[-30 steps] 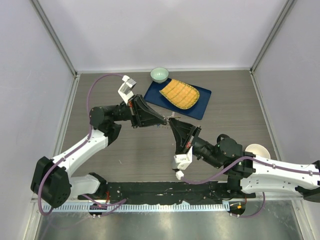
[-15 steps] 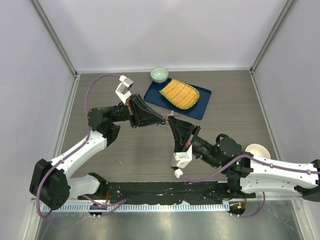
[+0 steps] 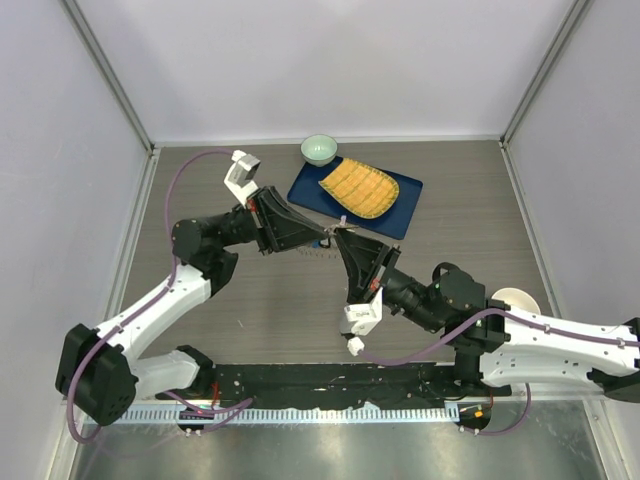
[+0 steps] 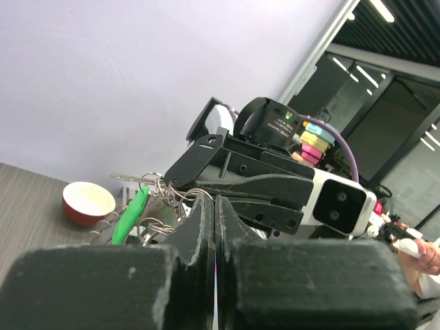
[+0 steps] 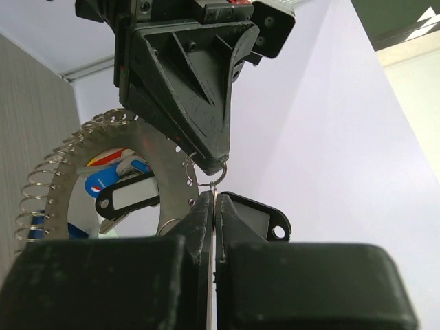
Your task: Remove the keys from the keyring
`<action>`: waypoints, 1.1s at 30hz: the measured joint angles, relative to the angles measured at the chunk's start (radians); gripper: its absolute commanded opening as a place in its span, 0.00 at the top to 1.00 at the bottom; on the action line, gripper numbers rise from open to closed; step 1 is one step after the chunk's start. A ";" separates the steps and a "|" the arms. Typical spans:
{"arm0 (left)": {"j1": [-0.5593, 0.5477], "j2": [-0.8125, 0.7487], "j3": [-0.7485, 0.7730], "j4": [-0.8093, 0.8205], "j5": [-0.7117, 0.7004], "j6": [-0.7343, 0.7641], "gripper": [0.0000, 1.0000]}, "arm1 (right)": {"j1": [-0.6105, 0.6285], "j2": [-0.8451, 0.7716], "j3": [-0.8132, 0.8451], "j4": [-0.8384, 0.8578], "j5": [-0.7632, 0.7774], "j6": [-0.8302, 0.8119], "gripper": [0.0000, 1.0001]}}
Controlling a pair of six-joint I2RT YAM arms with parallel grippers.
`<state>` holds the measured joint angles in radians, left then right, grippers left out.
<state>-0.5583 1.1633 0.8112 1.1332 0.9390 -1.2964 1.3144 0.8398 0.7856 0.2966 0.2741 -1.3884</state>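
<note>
I see 2 grippers meeting tip to tip above the middle of the table point(image 3: 260, 300), both with their jaws pressed together and no gap showing. The left gripper point(image 3: 325, 236) pinches 1 small wire loop on the keyring point(image 5: 155, 148), and the loop point(image 5: 214, 174) hangs from its tip. The right gripper point(image 3: 341, 238) is clamped on a thin metal piece point(image 5: 214, 196) that runs down from that loop. I see it edge-on and cannot tell whether it is a key.

The keyring hangs in the air between the 2 tools, clear of the table. In the right wrist view it shows as 1 wide flat band, its outer edge fringed with small loops too tightly packed for me to count. Behind its opening I see 1 black tag point(image 5: 127, 197) with a white label, plus blue and red plastic bits I cannot separate.

In the left wrist view the keys point(image 4: 155, 206) bunch beside my closed fingers. I can pick out 1 green-headed key point(image 4: 130, 214), and the silvery ones overlap too much to count.

There are 2 bowls, 1 pale green bowl point(image 3: 319, 149) at the far edge and 1 cream bowl point(image 3: 515, 300) beside the right arm. There is 1 blue tray point(image 3: 400, 215) carrying 1 yellow ridged pad point(image 3: 358, 188).
</note>
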 measured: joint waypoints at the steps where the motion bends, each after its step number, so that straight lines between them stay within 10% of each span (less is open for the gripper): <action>1: 0.000 -0.005 0.000 0.000 -0.011 -0.007 1.00 | 0.000 0.011 0.022 -0.016 0.001 -0.019 0.99; 14: 0.007 -0.065 0.002 -0.019 -0.097 -0.009 1.00 | 0.000 0.103 0.281 -0.310 0.013 -0.187 0.99; 27: 0.011 -0.123 0.105 -0.456 0.020 0.320 1.00 | 0.019 0.080 0.322 -0.519 0.032 -0.134 0.99; 33: 0.011 -0.075 0.105 -0.357 0.045 0.221 1.00 | 0.018 0.082 0.348 -0.567 0.039 -0.139 0.99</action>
<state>-0.5476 1.0885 0.9165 0.7765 0.9844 -1.0756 1.3319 0.9218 1.1336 -0.2707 0.3134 -1.5276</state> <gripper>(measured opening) 0.009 0.024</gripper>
